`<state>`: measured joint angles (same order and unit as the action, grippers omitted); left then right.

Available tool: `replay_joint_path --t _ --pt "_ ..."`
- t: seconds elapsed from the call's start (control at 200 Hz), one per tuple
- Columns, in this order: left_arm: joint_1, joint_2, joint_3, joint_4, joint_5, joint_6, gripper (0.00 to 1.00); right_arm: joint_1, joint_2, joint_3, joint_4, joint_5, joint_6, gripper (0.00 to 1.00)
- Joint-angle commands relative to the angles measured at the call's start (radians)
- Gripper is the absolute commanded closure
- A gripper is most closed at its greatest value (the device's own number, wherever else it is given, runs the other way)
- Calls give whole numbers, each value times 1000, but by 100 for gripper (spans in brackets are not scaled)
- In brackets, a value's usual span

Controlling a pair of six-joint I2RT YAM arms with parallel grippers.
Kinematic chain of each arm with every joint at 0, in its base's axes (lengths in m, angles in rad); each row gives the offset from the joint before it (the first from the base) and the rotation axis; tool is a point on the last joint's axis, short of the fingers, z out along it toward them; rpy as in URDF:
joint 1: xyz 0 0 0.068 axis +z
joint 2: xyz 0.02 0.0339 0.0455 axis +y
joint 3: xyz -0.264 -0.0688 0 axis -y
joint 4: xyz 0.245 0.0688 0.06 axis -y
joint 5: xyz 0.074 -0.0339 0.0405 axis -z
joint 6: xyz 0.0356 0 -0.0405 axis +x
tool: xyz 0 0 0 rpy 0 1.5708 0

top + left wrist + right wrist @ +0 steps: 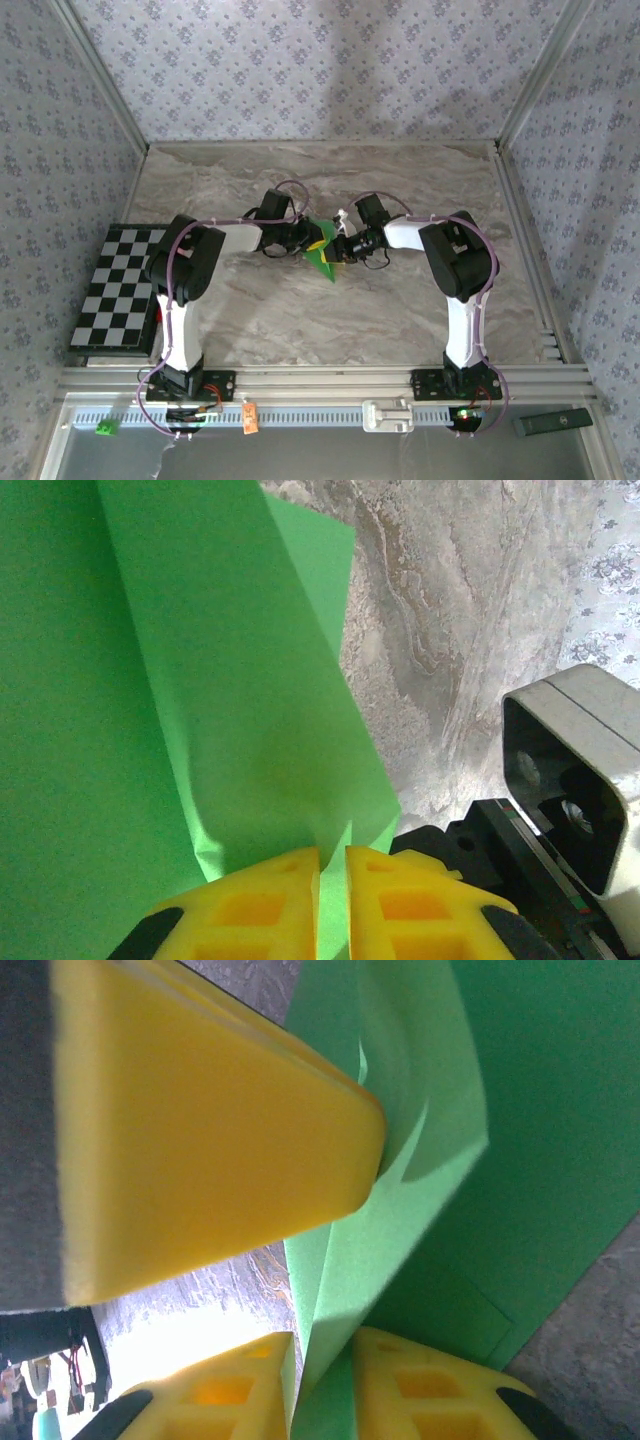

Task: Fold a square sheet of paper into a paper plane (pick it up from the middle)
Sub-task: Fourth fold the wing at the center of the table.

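partway: the square sheet of paper [322,255] shows layered folds, no dart yet, over the table [430,190]; both grippers slightly parted around it, grip unclear

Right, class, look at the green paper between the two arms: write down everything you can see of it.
The green paper is thin, plain, bright and matt. It is folded into overlapping layers with sharp creases and tapers to a point at its near end. It is held up over the middle of the marble-look table. The left gripper is slightly open around one edge. The paper also runs between the fingers of the right gripper, but whether they pinch it is unclear.
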<state>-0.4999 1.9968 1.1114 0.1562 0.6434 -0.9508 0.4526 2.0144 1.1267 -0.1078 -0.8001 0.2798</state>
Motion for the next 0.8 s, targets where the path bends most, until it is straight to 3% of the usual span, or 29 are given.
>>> replay_joint_path --t 0.0,0.14,0.38,0.795 --pt "-7 6 28 -15 21 17 86 -12 17 -2 -62 129 5 79" --pt "-3 -22 20 -14 3 13 86 -13 7 -6 -61 151 7 85" --pt "52 -105 -88 43 -69 -23 75 -14 6 4 -74 135 -32 90" --pt "64 -207 -170 0 -124 1 73 40 58 234 -373 98 -369 97"
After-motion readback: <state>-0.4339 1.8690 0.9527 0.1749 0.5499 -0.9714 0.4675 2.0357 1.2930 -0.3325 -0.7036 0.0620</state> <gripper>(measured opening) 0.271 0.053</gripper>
